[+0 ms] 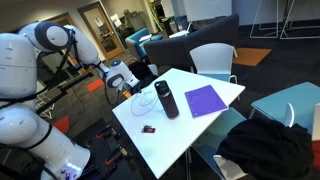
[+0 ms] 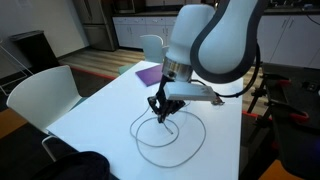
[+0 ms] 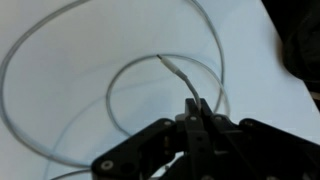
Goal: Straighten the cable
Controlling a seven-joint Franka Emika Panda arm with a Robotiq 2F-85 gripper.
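Gripper [image 2: 160, 112] points straight down over the white table [image 2: 100, 100], clenched on the looped cable [image 3: 175, 72].

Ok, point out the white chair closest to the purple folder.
The far chair, directly behind the purple folder; the near chair sits well away from it, towards the camera.

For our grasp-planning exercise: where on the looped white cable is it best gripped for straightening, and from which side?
Grip the cable just behind its free end, coming down from above with fingers across it. It lies flat in loose loops on the table, so pulling the end should draw them out. The gripper is shut on it there.
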